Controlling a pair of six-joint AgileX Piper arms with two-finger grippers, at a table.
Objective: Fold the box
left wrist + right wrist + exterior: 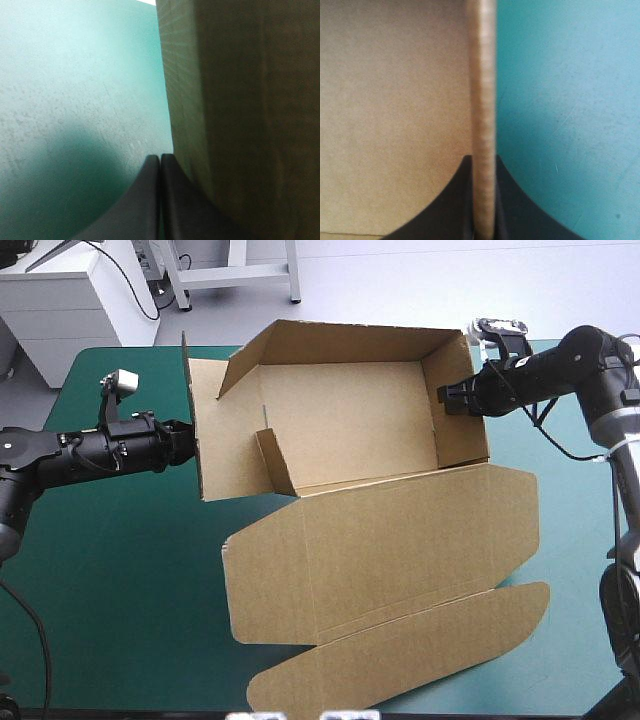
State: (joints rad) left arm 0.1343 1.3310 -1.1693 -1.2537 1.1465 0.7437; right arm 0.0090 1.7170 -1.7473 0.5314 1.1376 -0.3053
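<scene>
Teal-green table cover (120, 620) fills part of the view. Brown cardboard box (350, 410), a cut sheet partly raised, sits mid-table toward the far edge. Far and right walls are up, the left wall is still folded outward, and the wide lid panels lie flat toward the near edge. Right gripper (447, 397), two black fins, pinches the right wall with the board edge between its fingers. Left gripper (186, 444) is closed on nothing, tips against the left wall's outer face.

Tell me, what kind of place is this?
Probably a robot lab: a left arm and right arm work a box on a teal-green table, the right gripper pinching its wall.
</scene>
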